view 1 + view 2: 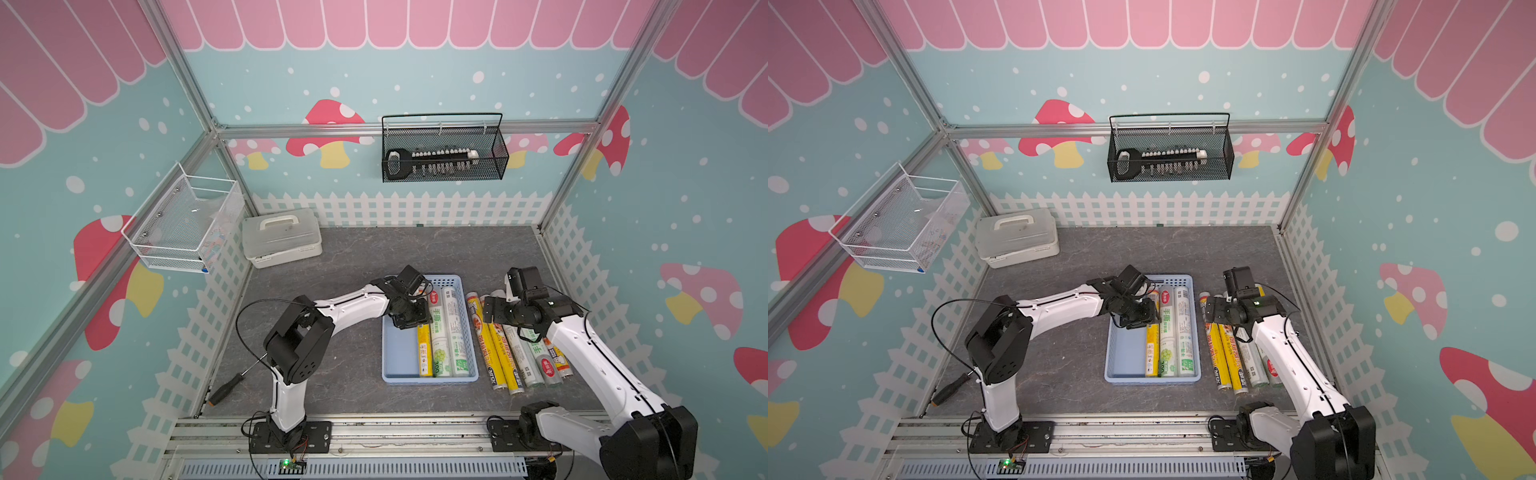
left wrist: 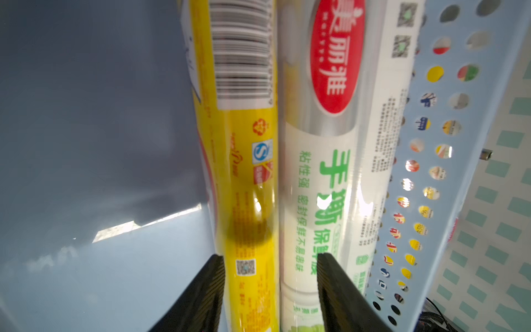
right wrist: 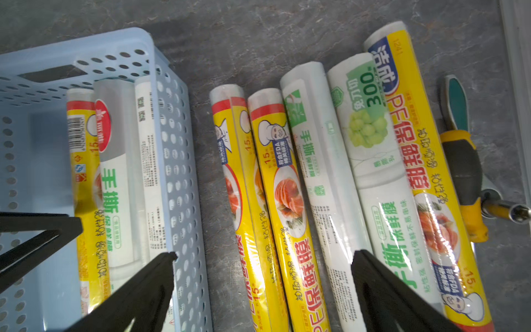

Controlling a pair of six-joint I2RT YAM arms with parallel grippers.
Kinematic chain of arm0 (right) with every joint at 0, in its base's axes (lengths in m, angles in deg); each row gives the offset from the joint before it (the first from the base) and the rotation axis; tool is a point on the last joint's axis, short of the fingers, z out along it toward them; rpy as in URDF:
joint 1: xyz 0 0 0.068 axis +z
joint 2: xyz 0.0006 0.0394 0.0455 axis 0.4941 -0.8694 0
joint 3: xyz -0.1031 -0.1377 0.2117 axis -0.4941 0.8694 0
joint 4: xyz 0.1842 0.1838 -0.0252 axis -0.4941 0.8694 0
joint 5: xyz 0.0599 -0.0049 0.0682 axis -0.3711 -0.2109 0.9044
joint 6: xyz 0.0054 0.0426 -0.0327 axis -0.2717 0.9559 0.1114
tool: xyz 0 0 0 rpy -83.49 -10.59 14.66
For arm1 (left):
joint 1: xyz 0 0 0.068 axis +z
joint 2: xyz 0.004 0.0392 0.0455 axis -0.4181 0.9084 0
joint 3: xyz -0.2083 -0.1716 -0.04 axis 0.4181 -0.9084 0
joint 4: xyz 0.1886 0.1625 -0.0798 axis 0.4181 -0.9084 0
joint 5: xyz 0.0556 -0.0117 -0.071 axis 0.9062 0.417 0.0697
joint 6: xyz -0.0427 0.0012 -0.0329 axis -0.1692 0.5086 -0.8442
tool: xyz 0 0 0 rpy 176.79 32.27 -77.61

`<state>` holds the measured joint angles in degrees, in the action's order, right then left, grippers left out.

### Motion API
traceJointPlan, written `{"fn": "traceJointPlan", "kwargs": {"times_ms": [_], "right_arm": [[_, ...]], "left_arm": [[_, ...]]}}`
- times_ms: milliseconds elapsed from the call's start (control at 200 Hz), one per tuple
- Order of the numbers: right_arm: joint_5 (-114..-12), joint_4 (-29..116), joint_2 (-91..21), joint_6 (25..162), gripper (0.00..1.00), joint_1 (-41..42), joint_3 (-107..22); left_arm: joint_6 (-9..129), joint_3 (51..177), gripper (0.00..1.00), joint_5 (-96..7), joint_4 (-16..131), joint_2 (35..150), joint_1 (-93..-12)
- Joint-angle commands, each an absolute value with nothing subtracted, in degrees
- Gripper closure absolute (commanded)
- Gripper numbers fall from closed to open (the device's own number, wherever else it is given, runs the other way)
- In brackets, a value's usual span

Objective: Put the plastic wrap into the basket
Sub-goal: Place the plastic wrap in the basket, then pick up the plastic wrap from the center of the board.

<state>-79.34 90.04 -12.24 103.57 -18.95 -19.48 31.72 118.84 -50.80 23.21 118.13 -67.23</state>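
Plastic wrap: three rolls lie side by side in the basket, packed toward its right wall, long axes along the basket's length, pointing away from the arm bases. Five loose rolls lie on the table just right of the basket, near parallel. I see my left hand low in the basket, fingers parted astride the yellow roll, not pinching it. My right hand gapes wide above the loose rolls.
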Motion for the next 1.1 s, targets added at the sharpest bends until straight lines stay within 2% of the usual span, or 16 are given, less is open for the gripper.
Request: {"fn": "traceJointPlan", "kwargs": {"times_ms": [0,175,405,675,1096], "right_arm": [[-79.25,92.95,-12.9,101.45,0.07,-21.96,-17.87],[-77.76,93.15,-15.42,98.11,0.21,-27.23,-17.59],[-78.44,94.75,-22.59,94.6,0.37,-28.19,-19.98],[-82.9,98.06,-29.37,91.28,0.43,-28.27,-23.98],[-84.96,98.24,-39.55,86.93,0.45,-28.25,-27.48]], "left_arm": [[33.95,117.89,0.45,-48.85,22.54,114.0,-67.47],[37.58,117.82,0.44,-47.01,22.19,110.25,-67.51],[42.62,119.33,0.43,-47.02,21.55,108.23,-67.51],[44.36,121.75,0.43,-47.18,21.34,109.31,-67.51],[45.95,123.11,0.43,-47.35,20.99,110.22,-67.43]]}}
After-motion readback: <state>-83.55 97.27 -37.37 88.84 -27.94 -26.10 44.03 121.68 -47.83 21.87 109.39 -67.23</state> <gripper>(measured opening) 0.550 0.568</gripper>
